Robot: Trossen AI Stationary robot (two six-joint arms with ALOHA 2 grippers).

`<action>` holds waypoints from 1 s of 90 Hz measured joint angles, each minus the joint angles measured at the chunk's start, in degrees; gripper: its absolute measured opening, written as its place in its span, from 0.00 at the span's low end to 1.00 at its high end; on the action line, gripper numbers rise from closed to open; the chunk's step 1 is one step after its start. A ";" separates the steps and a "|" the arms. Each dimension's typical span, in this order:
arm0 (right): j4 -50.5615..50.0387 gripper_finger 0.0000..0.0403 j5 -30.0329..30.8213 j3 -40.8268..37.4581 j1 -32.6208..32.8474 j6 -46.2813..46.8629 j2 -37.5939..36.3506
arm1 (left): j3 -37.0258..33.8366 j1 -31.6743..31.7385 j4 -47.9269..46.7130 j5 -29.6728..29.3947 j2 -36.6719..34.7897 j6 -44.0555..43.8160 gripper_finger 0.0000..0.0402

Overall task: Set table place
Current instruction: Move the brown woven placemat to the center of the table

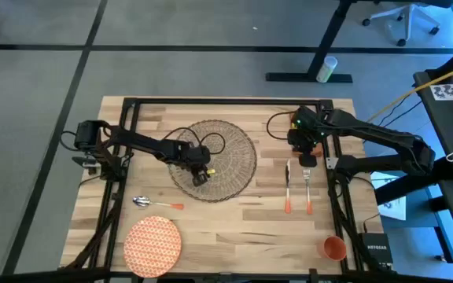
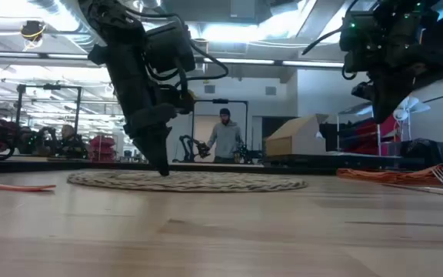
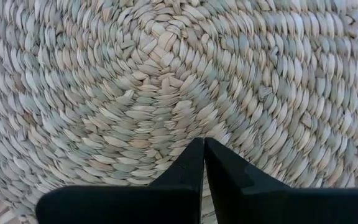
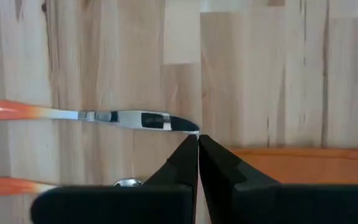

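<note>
On the placemat [image 1: 215,161], a little desk-front-left of its middle: left gripper [image 1: 200,176] tip-down, jaws together on nothing, touching or just above the weave (low view couldn't settle which). Placemat lay mid-desk, toward the far edge.

Over the right side of the desk [image 1: 234,236]: right gripper [image 1: 307,157] hung clear of the wood, above the far ends of the knife [image 1: 288,187] and fork [image 1: 307,191], jaws together, empty. Knife and fork lay parallel, just beside each other, orange handles toward the front edge.

Near the left edge, spoon [image 1: 156,203]. At the front-left corner, plate [image 1: 152,242]. At the front-right corner, cup [image 1: 334,248].

Handling, judged only:
- Placemat: light, floppy woven fibre, rough. Best pinched at the rim or dragged flat; would sag if lifted.
- Plate: stiff, probably breakable, lying flat. Needs a rim pinch, likely at the desk edge.
- Cutlery: thin, slick metal, flat on wood. Best gripped across the handle.
- Cup: light, rigid. Wall pinch.

Hard to make out:
- Orange slab next to the knife tip in the right wrist view, cut off by the frame: likely the napkin [image 4: 303,165], blocked by the arm from above.
- Fork head mostly hidden in that view.
- Plate partly clipped by the frame bars.
</note>
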 joint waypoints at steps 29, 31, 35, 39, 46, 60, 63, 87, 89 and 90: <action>-4.51 0.00 -0.02 0.02 0.00 3.18 0.00 | 0.00 0.00 7.82 0.15 1.69 0.57 0.00; -4.51 0.00 -0.02 0.02 0.00 3.33 0.00 | 0.00 0.00 8.67 0.36 2.03 0.57 0.00; -4.73 0.00 -0.02 0.01 0.00 3.41 0.00 | 0.00 0.00 10.23 1.16 2.83 0.60 0.00; -4.88 0.00 -0.02 0.02 0.00 3.49 0.00 | 0.00 0.00 11.80 1.93 3.74 0.74 0.00; -4.65 0.00 0.04 0.02 0.00 4.12 0.00 | 0.07 0.00 14.98 2.68 5.15 0.87 0.00; -4.21 0.00 1.58 0.02 0.00 4.91 0.00 | 0.15 0.00 19.68 3.98 7.31 0.92 0.00; -4.05 0.00 1.60 0.02 0.00 4.94 0.00 | 0.15 -0.02 20.50 4.49 7.69 0.84 0.00; 0.37 0.00 1.53 0.00 0.00 4.63 0.00 | 0.17 -2.45 20.67 5.19 8.02 1.04 0.00; 0.55 0.00 1.53 0.02 0.00 4.63 0.00 | 0.17 -2.80 20.57 5.20 8.02 1.26 0.00; 0.64 0.00 1.53 0.02 0.00 4.61 0.00 | 0.17 -2.98 20.50 5.21 8.02 1.46 0.00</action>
